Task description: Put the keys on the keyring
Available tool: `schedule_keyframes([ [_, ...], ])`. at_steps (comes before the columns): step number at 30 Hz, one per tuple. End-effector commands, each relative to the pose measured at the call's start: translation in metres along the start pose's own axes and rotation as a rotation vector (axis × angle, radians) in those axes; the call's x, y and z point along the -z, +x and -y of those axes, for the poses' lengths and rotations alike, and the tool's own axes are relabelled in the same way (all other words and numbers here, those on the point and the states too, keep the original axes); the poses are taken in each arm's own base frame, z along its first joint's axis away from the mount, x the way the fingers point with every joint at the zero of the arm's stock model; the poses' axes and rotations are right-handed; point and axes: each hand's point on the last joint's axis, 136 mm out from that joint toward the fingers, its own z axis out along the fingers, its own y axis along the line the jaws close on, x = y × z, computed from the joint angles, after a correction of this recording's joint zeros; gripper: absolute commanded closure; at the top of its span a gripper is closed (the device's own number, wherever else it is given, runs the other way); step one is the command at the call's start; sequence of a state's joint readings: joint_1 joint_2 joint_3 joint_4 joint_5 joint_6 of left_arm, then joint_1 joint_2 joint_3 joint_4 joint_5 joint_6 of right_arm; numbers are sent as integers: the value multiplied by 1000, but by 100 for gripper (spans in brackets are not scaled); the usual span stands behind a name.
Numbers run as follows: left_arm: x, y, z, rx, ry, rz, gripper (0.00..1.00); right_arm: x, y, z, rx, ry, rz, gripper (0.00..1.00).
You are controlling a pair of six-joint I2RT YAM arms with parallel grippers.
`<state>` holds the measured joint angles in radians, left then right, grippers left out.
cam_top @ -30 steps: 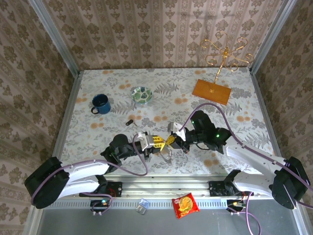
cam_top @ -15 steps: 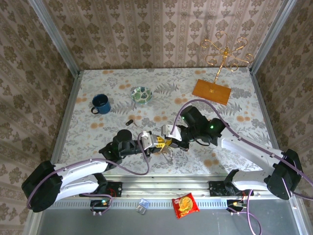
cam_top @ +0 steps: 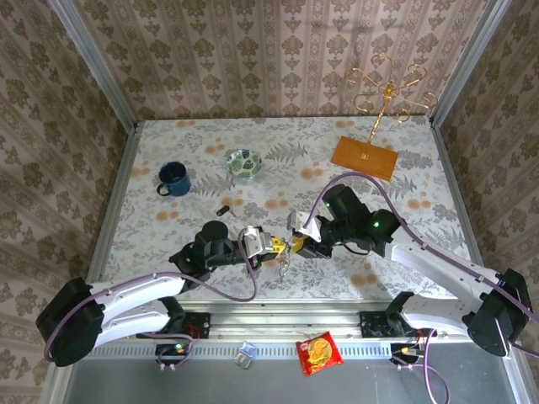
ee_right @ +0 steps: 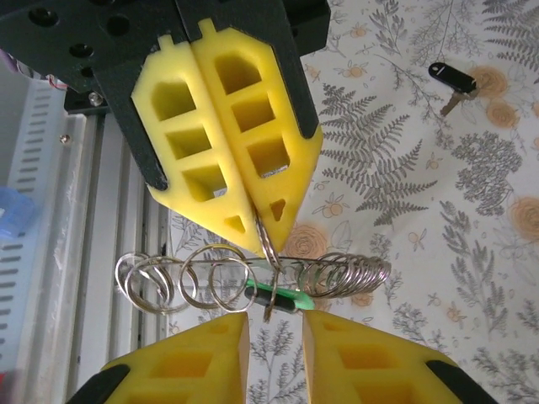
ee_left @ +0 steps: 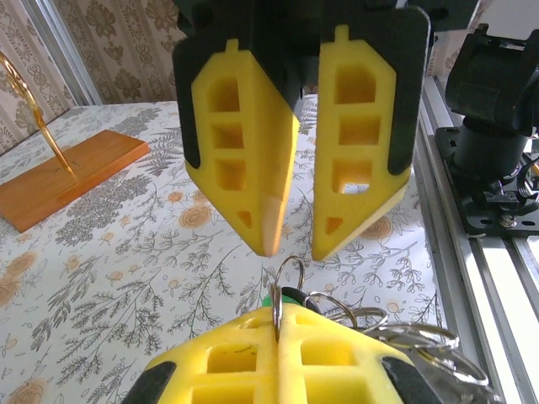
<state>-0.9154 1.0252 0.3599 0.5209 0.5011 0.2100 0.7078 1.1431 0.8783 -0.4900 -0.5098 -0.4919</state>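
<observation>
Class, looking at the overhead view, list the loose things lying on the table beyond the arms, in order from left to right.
blue mug → dark key → patterned bowl → orange wooden base

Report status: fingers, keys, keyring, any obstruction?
Left fingers shut on keyring. Right fingers open, near green key. Black key loose on table. No obstruction seen.
</observation>
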Motion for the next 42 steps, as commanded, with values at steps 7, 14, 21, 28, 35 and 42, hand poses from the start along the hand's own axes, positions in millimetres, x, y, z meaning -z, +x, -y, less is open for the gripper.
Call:
schedule_keyframes([
  [7,3,-14,1,-25,0,69,100,-4,-11,-3,-50,-26,77,81],
  [14,4,-14,2,-21,0,73,100,-3,-10,-2,-49,-24,72,100],
  [21,5,-24,4,-31,17,122,100,-14,5,0,-72,-38,20,100],
  [28,2,-22,4,-27,21,120,100,-17,-2,2,-89,-52,40,91],
  [35,6,-22,5,-15,13,134,100,-4,-12,1,-54,-12,132,70],
  [42,6,-23,5,22,13,174,100,-3,-16,-6,-28,-52,168,69],
])
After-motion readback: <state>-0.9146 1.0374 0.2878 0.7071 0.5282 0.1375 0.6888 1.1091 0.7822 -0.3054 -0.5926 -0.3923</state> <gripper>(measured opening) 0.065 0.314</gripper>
